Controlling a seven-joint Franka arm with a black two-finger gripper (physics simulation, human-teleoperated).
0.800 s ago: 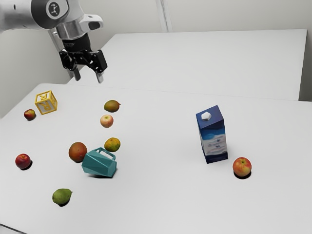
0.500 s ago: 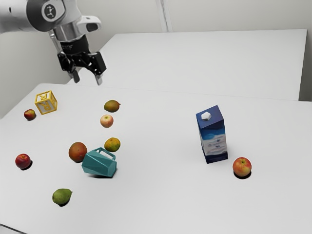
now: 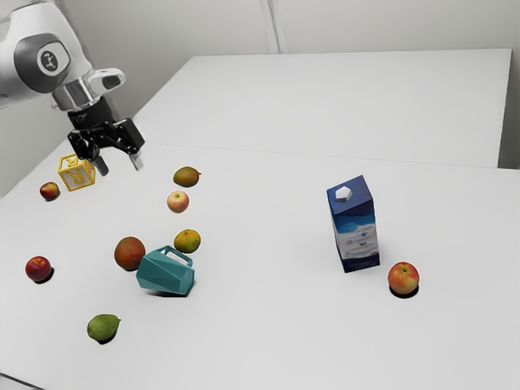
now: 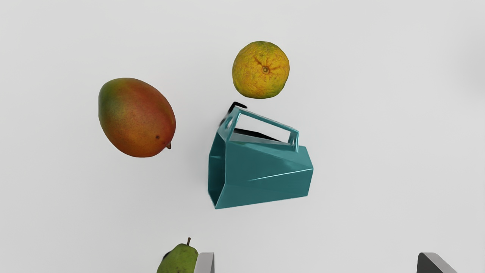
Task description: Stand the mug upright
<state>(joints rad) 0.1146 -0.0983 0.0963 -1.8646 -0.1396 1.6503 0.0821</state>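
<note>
Mug is on its side on the surface, not upright, in the exterior view's left half. Tool is up over the surface, well apart from the mug, fingers spread apart, nothing between them.

Wrist view: mug mouth faces the red-green mango, base points away from it. Handle is on the side toward the yellow-green citrus. Both fruits are near the mug, neither touching. Green pear is near the mug too, partly behind one fingertip in that view.

Rest, exterior view: yellow-and-white block partly behind the tool, small red-yellow fruit beside it. Red fruit farther down that side. Pale apple sits between the citrus and a brownish-green fruit. Blue-and-white carton stands upright toward the exterior view's right, red-yellow apple just beside it.
</note>
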